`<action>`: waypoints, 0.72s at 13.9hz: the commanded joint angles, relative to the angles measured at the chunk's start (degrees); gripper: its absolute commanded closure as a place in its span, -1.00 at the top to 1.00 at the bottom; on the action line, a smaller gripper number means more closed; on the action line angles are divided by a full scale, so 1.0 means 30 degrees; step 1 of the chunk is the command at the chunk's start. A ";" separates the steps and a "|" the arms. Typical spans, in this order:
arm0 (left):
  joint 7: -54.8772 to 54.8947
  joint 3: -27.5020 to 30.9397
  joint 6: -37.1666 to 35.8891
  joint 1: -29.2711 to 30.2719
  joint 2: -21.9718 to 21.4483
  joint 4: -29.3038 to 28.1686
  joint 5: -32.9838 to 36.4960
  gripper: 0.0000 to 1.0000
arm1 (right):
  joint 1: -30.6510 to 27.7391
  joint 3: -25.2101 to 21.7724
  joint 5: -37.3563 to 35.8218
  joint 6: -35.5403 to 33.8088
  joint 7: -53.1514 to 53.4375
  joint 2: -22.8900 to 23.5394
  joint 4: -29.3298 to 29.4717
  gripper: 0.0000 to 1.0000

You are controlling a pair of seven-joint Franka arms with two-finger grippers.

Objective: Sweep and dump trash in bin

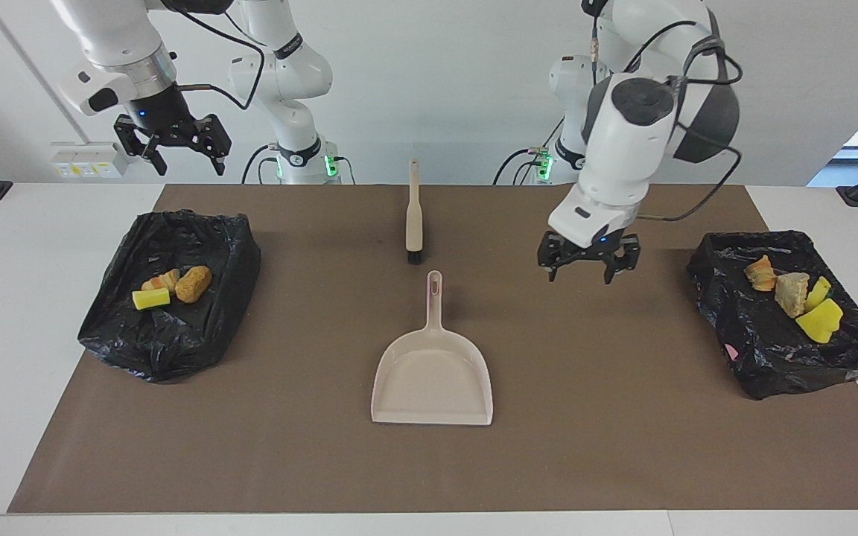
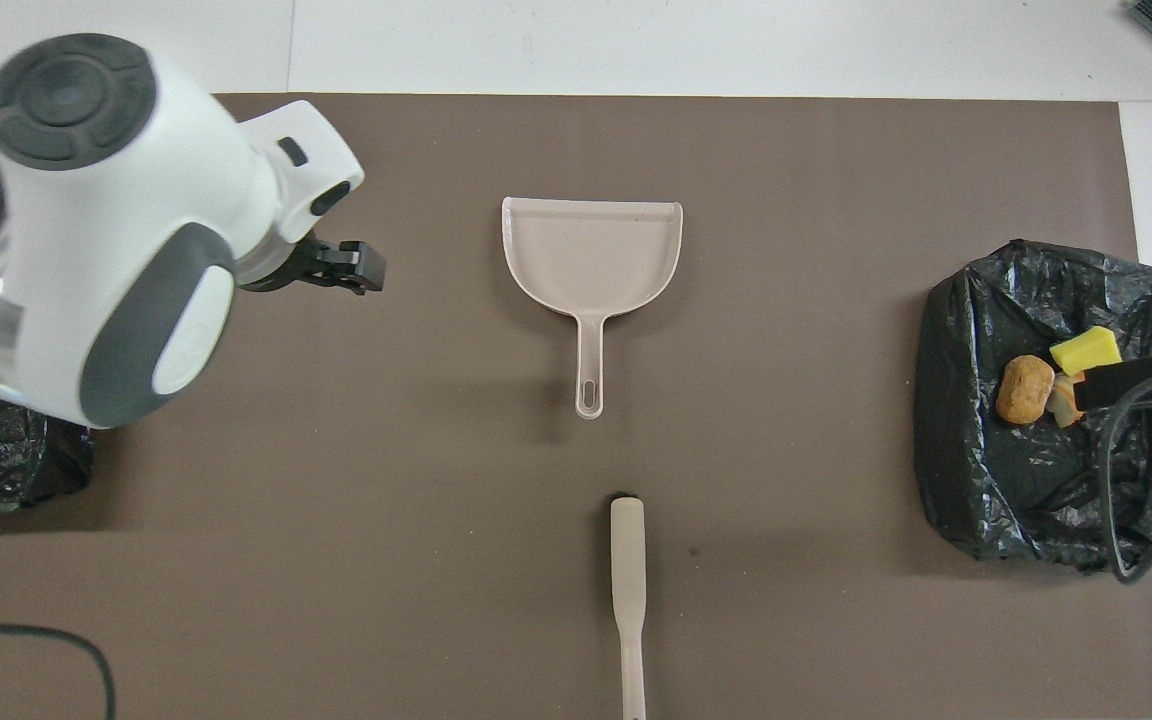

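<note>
The beige dustpan (image 1: pixel 433 376) (image 2: pixel 591 250) lies empty at the middle of the brown mat, handle toward the robots. All the trash sits in two black-bagged bins. The bin (image 1: pixel 161 350) (image 2: pixel 1036 490) at the right arm's end holds a yellow piece (image 1: pixel 150 298) (image 2: pixel 1084 351) and two brown chunks (image 1: pixel 193 284). Several yellow and tan scraps (image 1: pixel 792 293) lie in the bin (image 1: pixel 771 357) at the left arm's end. My left gripper (image 1: pixel 585 266) (image 2: pixel 346 268) hangs open and empty over bare mat between dustpan and that bin. High over the other bin, my right gripper (image 1: pixel 176 152) (image 2: pixel 1121 382) is open and empty.
The beige brush (image 1: pixel 413 216) (image 2: pixel 627 590) lies on the mat nearer to the robots than the dustpan, in line with its handle. The brown mat (image 1: pixel 623 447) covers most of the white table. The left arm hides most of its bin (image 2: pixel 16 470) from above.
</note>
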 commanded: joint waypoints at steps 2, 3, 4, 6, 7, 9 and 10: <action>0.1612 0.1081 -0.0724 0.0676 -0.2191 -0.1137 -0.0350 1.00 | 0.0005 0.0079 -0.0438 0.0134 -0.0274 -0.0043 0.0013 1.00; 0.2372 0.1081 -0.0754 0.1117 -0.2427 -0.1108 -0.0379 1.00 | 0.0064 0.0079 -0.0471 0.0483 -0.0245 -0.0188 -0.0335 1.00; 0.2786 0.1168 -0.0899 0.1412 -0.2516 -0.0963 -0.0669 1.00 | 0.0065 0.0108 -0.0588 0.0893 -0.0274 -0.0450 -0.0773 1.00; 0.2819 0.1199 -0.1251 0.1969 -0.2517 -0.0292 -0.1518 1.00 | 0.0036 0.0137 -0.0327 0.0868 0.0105 -0.0541 -0.0866 1.00; 0.2819 0.1198 -0.1455 0.2000 -0.2430 0.0147 -0.1522 1.00 | 0.0065 0.0138 -0.0412 0.0839 -0.0009 -0.0541 -0.0837 1.00; 0.2819 0.1170 -0.2097 0.2436 -0.2138 0.1259 -0.1551 1.00 | -0.0109 0.0138 -0.0530 0.0751 -0.0244 -0.0541 -0.0836 1.00; 0.2819 0.1024 -0.2856 0.2846 -0.1875 0.1729 -0.1667 1.00 | -0.0169 0.0109 -0.0501 0.0750 -0.0245 -0.0541 -0.0836 1.00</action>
